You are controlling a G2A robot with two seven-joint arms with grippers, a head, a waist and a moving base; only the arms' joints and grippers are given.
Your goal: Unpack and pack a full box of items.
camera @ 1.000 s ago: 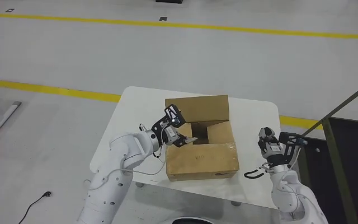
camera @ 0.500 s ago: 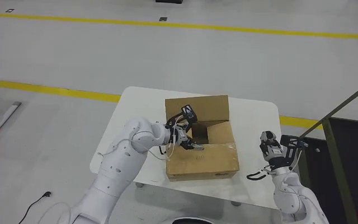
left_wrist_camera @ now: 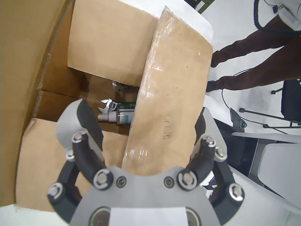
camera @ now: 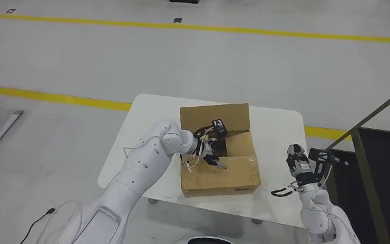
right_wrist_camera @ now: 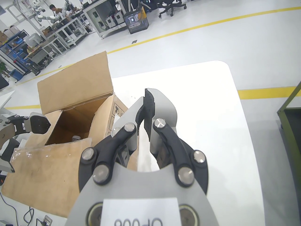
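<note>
Nearest the robot, the right pincer (right_wrist_camera: pixel 147 105) is pressed closed and empty above the counter's (camera: pixel 271 128) right side, well apart from the box (camera: pixel 219 177). At mid-counter the left pincer (left_wrist_camera: pixel 141 118) is spread wide astride the box's taped near flap (left_wrist_camera: pixel 169 83). Deeper inside the box lie a wrench (left_wrist_camera: pixel 109 105) and a white tube (left_wrist_camera: pixel 117 118), side by side.
</note>
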